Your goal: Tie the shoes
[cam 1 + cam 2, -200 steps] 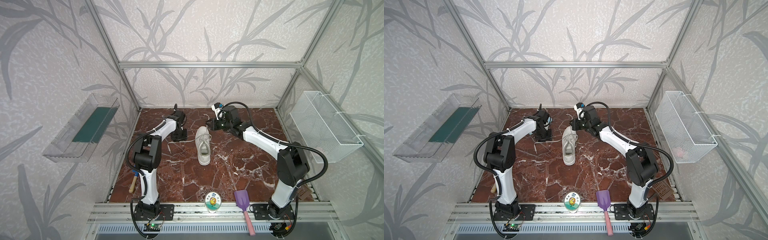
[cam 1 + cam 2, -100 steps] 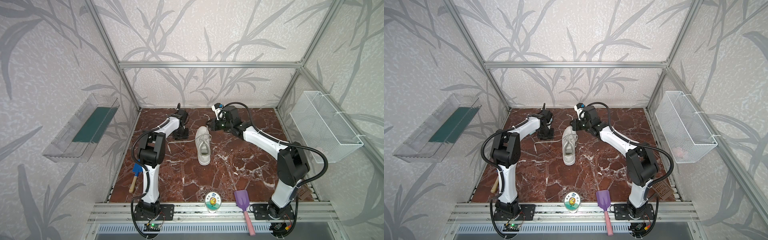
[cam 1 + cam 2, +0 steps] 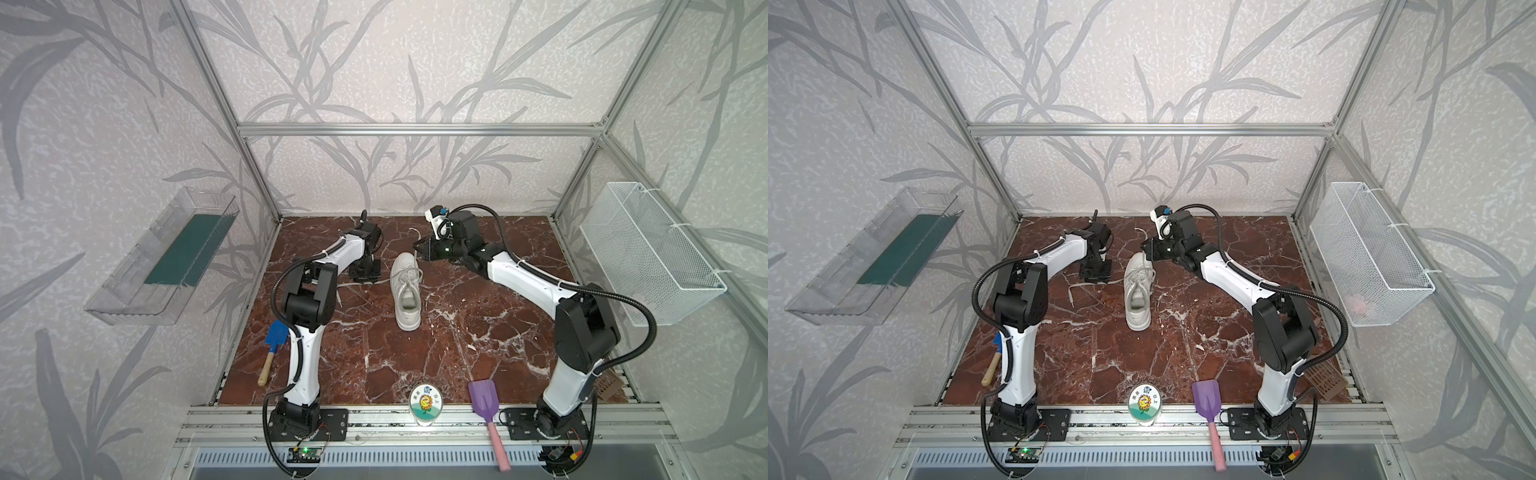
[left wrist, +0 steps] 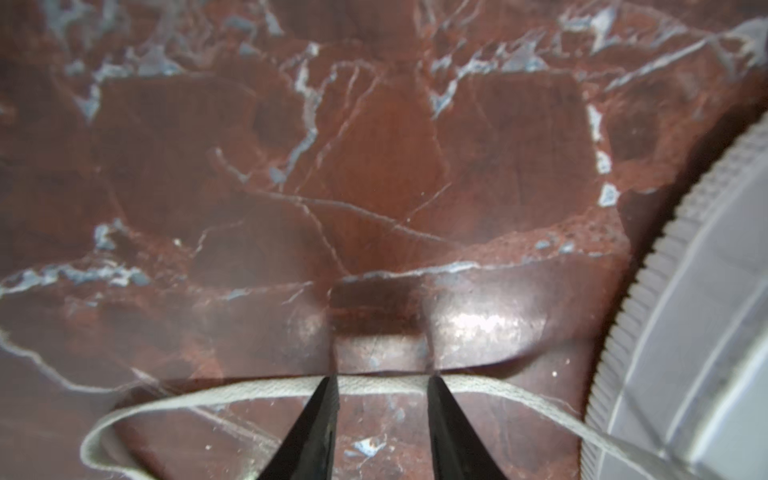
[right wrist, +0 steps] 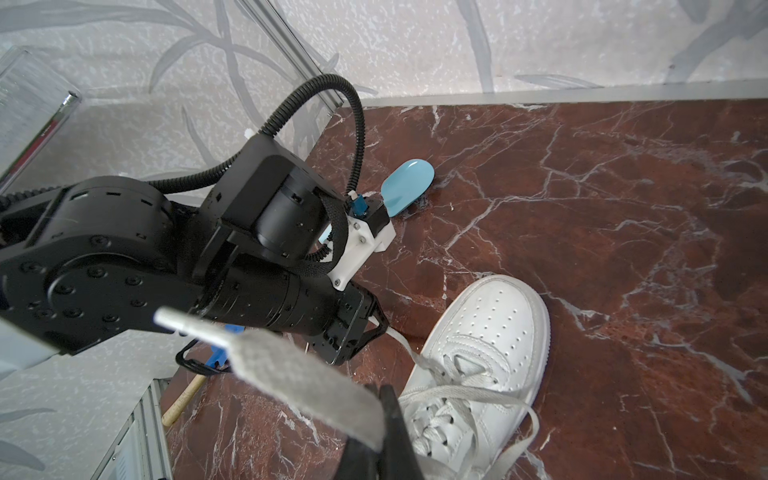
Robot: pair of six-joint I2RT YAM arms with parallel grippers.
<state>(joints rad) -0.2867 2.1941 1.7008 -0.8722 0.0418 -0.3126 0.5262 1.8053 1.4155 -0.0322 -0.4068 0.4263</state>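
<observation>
Our left gripper (image 4: 382,380), at ten o'clock of the sneaker (image 3: 407,297), stands fingers apart astride the flat woven left lace (image 4: 232,392). The smooth white sneaker, toe perforated, lies central on the marble desk (image 3: 457,353), pointing twelve. At one o'clock, the right gripper (image 3: 417,248) pinches the right lace (image 5: 291,370).

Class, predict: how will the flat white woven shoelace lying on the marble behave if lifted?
Probably floppy: the flat white woven shoelace lies in a loose curve. Likely light: it looks thin, hugging the red marble tabletop.

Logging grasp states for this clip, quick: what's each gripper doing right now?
Left gripper: open, tips down at the lace on the table.
Right gripper: shut on the other lace's end.
</observation>
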